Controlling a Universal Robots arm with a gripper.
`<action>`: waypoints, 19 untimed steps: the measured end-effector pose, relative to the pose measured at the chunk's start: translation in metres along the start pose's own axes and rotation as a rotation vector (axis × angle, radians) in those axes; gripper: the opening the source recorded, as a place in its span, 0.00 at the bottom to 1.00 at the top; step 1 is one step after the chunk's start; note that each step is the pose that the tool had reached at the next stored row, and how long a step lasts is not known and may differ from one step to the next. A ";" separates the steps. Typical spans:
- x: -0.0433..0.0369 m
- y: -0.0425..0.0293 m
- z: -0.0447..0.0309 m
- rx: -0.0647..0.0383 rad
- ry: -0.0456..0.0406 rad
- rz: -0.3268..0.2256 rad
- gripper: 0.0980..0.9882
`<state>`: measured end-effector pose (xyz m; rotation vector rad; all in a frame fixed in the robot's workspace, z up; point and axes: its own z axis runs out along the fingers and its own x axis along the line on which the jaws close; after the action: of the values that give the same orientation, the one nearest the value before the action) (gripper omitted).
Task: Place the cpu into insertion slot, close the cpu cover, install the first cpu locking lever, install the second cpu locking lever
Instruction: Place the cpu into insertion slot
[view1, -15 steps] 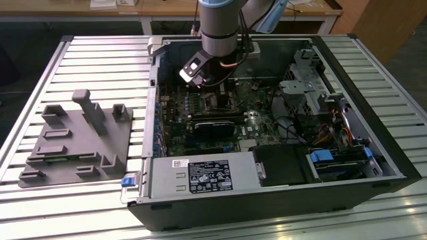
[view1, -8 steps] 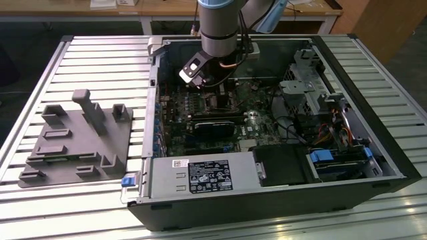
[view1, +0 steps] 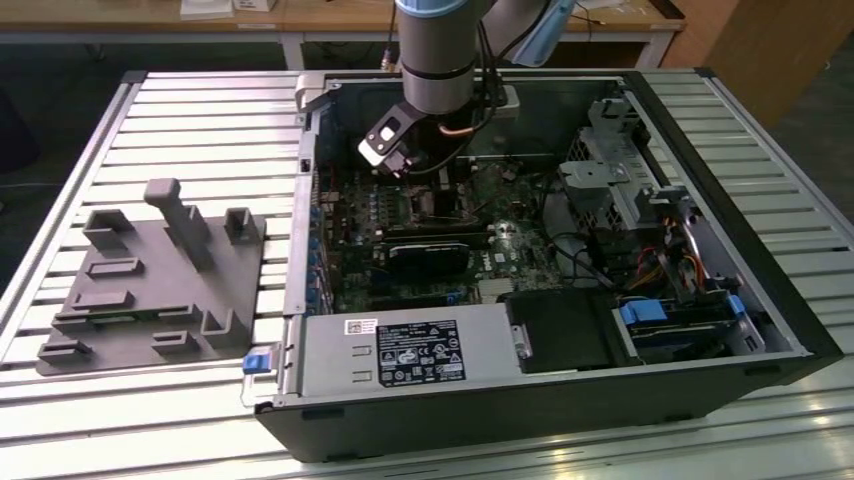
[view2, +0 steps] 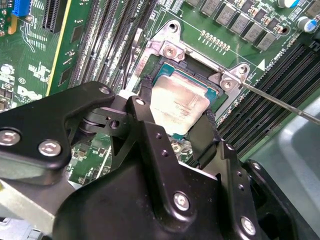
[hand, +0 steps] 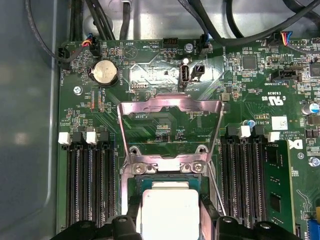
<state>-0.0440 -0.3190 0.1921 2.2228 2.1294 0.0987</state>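
The fingers (view2: 145, 92) of the gripper (view2: 177, 107) are closed on two opposite edges of the cpu (view2: 177, 104). They are held apart by the chip's width and keep it flat over the insertion slot (view2: 197, 80). Whether the chip is fully seated cannot be told.

In the second wrist view a thin wire locking lever (view2: 280, 103) runs outward from the socket's corner, just beside one finger.

The first wrist view looks along the motherboard (hand: 150, 75). There the cpu cover (hand: 170, 104) stands raised on its hinge beyond the chip, leaving the socket uncovered. Long black memory slots (hand: 85, 190) flank the socket on both sides, and a coin battery (hand: 105, 72) sits farther off near the cables.

The exterior view takes in the arm (view1: 438, 50) reaching down into the open computer case (view1: 534, 420). A grey fixture (view1: 147, 290) stands well apart on the slatted table (view1: 200, 130), at the exterior view's left.
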 end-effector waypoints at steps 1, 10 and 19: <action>0.0000 0.0000 0.0000 0.000 -0.0001 0.000 0.51; -0.0001 0.0001 -0.0013 0.000 -0.0004 0.000 0.58; 0.0000 0.0011 -0.0120 0.000 -0.0002 0.000 0.58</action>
<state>-0.0440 -0.3190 0.2041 2.2225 2.1293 0.0987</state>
